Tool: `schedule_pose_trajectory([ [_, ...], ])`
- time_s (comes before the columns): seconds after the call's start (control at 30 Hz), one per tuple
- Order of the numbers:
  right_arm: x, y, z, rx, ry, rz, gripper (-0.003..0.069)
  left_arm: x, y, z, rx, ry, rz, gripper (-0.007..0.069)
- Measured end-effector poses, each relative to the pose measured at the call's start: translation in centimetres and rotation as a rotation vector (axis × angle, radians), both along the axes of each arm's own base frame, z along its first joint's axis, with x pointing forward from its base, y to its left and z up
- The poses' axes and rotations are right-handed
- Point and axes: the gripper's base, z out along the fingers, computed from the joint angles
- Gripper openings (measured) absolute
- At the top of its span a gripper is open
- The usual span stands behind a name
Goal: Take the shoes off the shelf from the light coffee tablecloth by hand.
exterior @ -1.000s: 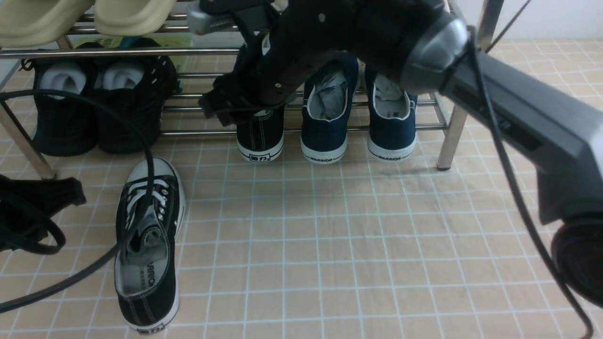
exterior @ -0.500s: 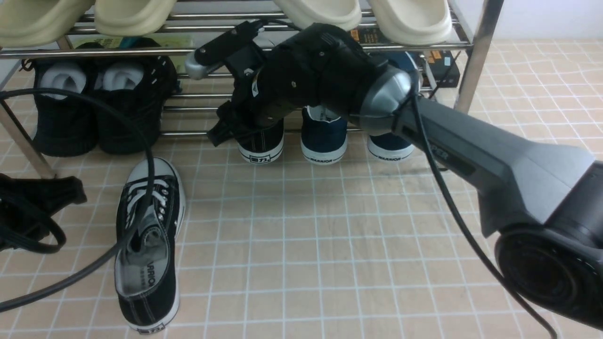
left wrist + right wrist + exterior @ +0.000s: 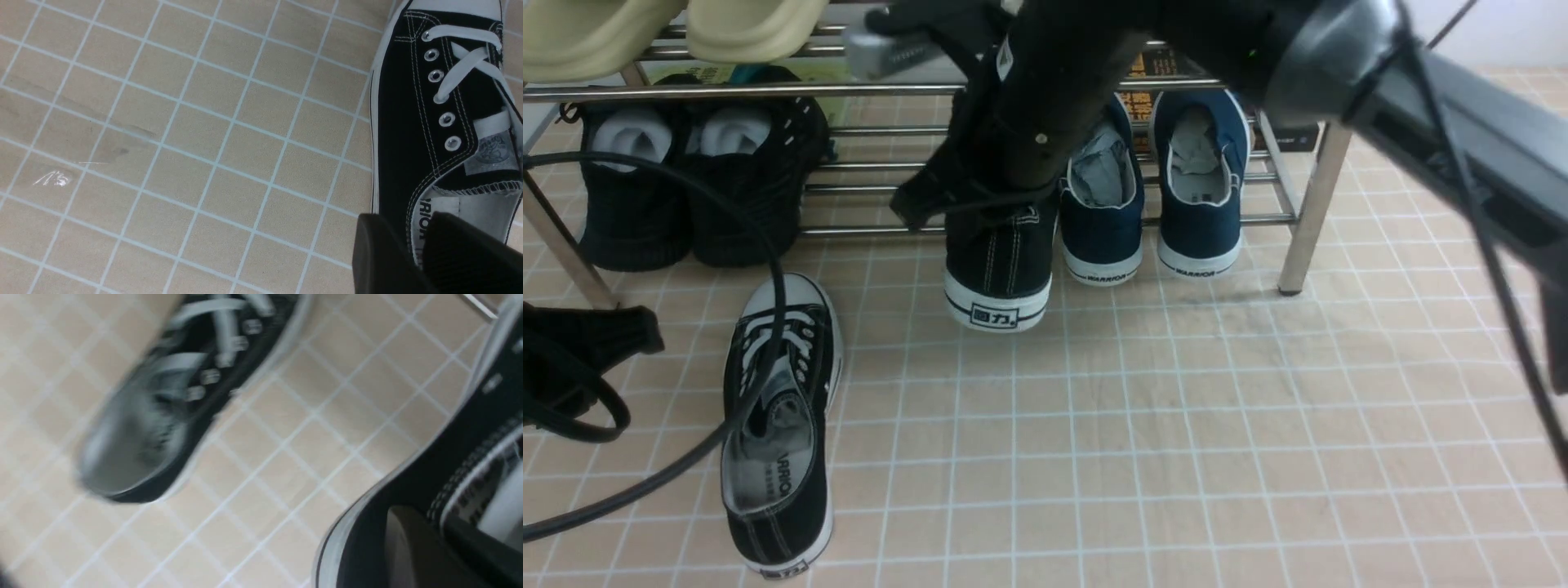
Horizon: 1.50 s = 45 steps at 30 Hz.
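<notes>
One black canvas shoe (image 3: 998,273) hangs heel-first just in front of the chrome shelf (image 3: 866,231), a little above the light coffee tablecloth (image 3: 1176,425). My right gripper (image 3: 980,204) is shut on its collar; in the right wrist view (image 3: 429,522) one finger is outside the shoe (image 3: 408,486) and one inside. The other black canvas shoe (image 3: 780,433) lies on the cloth at the left, toe toward the shelf, and also shows blurred in the right wrist view (image 3: 179,396). My left gripper (image 3: 645,335) is open and empty beside that shoe (image 3: 433,102), its tips (image 3: 408,224) left of the collar edge.
Navy slip-on sneakers (image 3: 1103,220) stand on the bottom tier right of the held shoe. All-black shoes with white stuffing (image 3: 686,188) stand at the left. Cream sandals (image 3: 743,24) sit on the upper tier. A black cable (image 3: 780,310) loops over the lying shoe. A shelf leg (image 3: 1307,220) stands at the right.
My right arm has drawn the black canvas shoe out of the shelf toward the camera and raised it. The left gripper and the lying shoe have stayed put.
</notes>
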Motion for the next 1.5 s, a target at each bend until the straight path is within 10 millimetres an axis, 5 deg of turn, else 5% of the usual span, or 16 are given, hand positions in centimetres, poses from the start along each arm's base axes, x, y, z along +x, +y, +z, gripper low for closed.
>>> schedule_pose_trajectory([
  [0.13, -2.4, 1.1, 0.4, 0.007, 0.021, 0.050, 0.0013, 0.0, 0.0, 0.0, 0.004, 0.000, 0.000, 0.0208],
  [0.47, -6.9, 4.9, -5.0, -0.148, 0.120, 0.177, 0.0013, 0.0, 0.0, 0.0, 0.005, 0.005, 0.002, 0.0216],
  [0.93, -4.4, 6.6, -7.6, -0.079, -0.009, 0.124, 0.0018, 0.0, 0.1, 0.0, 0.006, 0.005, 0.003, 0.0232],
  [1.3, -2.9, 8.3, -12.7, -0.113, -0.017, 0.106, 0.0029, 0.0, 0.1, 0.0, 0.006, 0.005, 0.003, 0.0239],
  [1.43, -2.8, 8.4, -13.0, -0.109, -0.001, 0.085, 0.0060, 0.0, 0.1, 0.0, 0.006, 0.005, 0.003, 0.0239],
  [1.5, -2.8, 8.4, -12.9, -0.103, 0.002, 0.070, 0.0139, 0.0, 0.1, 0.0, 0.006, 0.005, 0.003, 0.0239],
])
